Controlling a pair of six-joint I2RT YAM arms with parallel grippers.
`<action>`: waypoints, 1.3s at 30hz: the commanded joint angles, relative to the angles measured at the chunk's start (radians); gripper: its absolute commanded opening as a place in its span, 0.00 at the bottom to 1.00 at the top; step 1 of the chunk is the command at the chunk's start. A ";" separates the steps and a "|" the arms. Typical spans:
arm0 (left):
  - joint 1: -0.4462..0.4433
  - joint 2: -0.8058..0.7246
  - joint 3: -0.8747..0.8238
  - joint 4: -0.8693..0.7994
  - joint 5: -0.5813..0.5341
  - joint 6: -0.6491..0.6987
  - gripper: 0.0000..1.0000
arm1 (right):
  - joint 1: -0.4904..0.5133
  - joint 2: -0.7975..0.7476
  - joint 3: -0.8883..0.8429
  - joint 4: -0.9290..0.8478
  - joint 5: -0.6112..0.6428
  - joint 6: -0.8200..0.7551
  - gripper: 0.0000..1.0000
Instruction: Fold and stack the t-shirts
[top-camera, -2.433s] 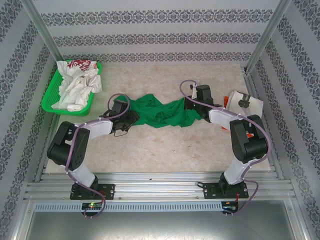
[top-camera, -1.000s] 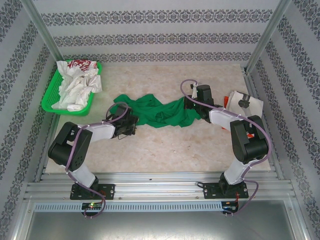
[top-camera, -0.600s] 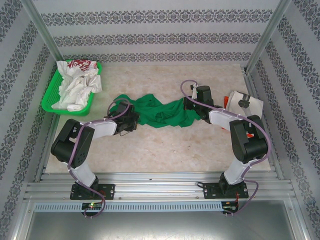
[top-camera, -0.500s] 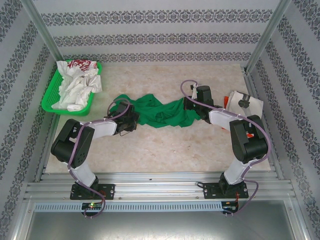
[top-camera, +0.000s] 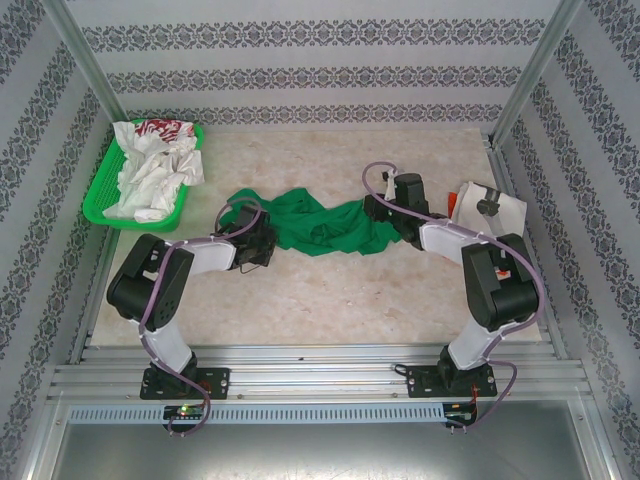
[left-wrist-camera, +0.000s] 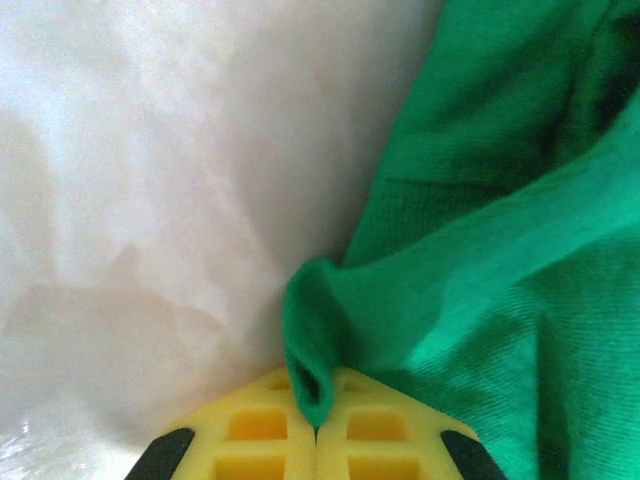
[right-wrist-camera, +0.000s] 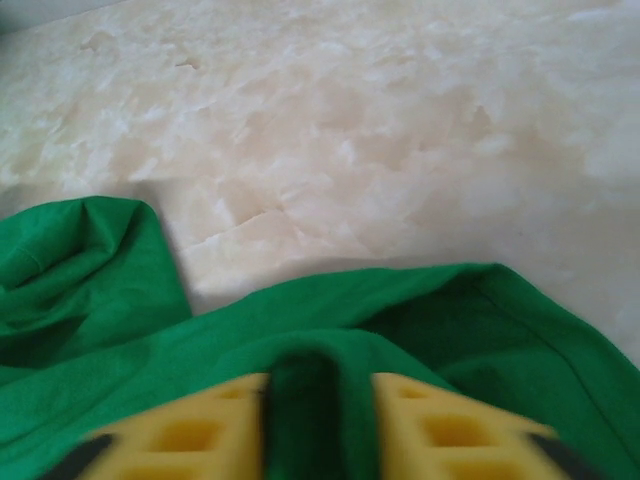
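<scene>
Table (top-camera: 330, 300) bare from shirt to near edge, and some room toward far edge. Green t-shirt (top-camera: 320, 222) bunched mid-table, stretched L-R btwn grippers. Left gripper (left-wrist-camera: 316, 432) pinched tight on its left hem fold. Right gripper (right-wrist-camera: 318, 395) looks to be opening on the right end (blurry). White t-shirts (top-camera: 150, 172) heaped in basket (top-camera: 96, 205), far-left corner.

T-shirt (top-camera: 320, 225) at table (top-camera: 330, 295) centre, basket (top-camera: 93, 207) holding more shirts (top-camera: 150, 172) behind it, far left

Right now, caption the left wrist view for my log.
Left end effector shut on a fold of the green t-shirt, marbled table behind.
</scene>
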 joint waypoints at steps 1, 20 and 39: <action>0.012 -0.091 -0.021 -0.024 -0.060 0.047 0.00 | 0.004 -0.124 -0.070 0.038 0.082 0.009 0.61; 0.060 -0.521 0.024 -0.432 -0.191 0.297 0.00 | 0.160 -0.381 -0.380 -0.068 0.113 0.170 0.67; 0.222 -0.758 -0.031 -0.577 -0.120 0.345 0.00 | 0.175 -0.202 -0.317 0.029 0.090 0.266 0.65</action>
